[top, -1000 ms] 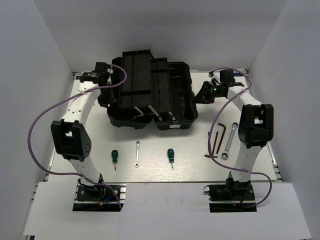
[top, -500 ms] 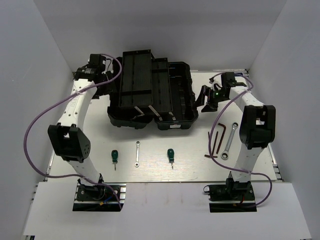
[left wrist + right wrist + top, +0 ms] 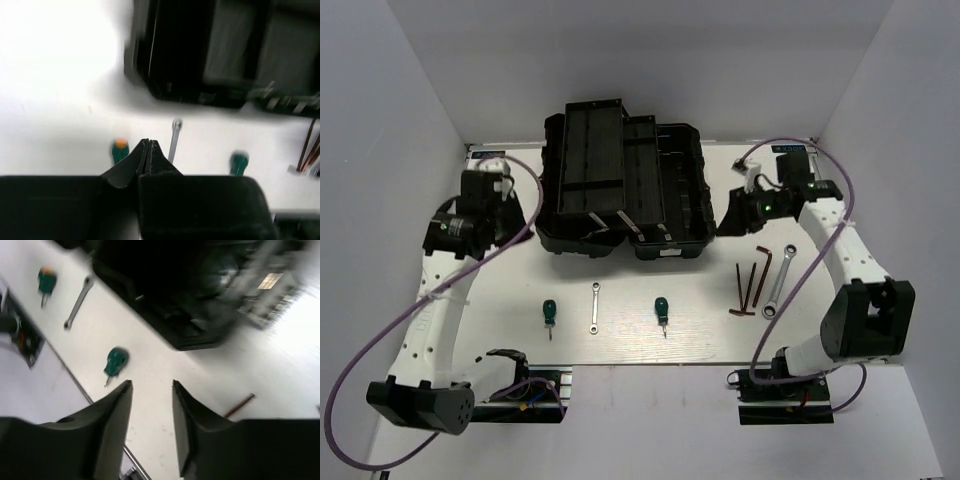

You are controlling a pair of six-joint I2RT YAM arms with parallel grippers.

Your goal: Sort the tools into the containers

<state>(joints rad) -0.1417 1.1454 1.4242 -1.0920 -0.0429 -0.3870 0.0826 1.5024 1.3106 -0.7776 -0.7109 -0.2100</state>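
Both arms have drawn back from the toolbox (image 3: pixel 620 180) since a second ago. The left arm has swung out and down toward the near left of the table (image 3: pixel 705 325), and the right arm's elbow has dropped out to the near right. The toolbox and the tools lie where they were.

The left gripper (image 3: pixel 502 205) now hovers off the toolbox's left side, apart from it. In the left wrist view the left gripper's (image 3: pixel 148 145) jaws are pressed together with nothing between them. The right gripper (image 3: pixel 728 218) sits just beside the toolbox's near right corner. In the right wrist view its (image 3: pixel 151 387) fingers stand apart, with only bare table in the gap.

All the tools rest on the table between the toolbox and the arm bases, and neither gripper touches any of them. The first screwdriver (image 3: pixel 550 315), the small wrench (image 3: pixel 594 306) and the second screwdriver (image 3: pixel 661 310) form a row well nearer the bases than the left gripper and off to its right. The hex keys (image 3: pixel 748 290) and the larger wrench (image 3: pixel 779 282) lie side by side, nearer the base than the right gripper and slightly to its right.
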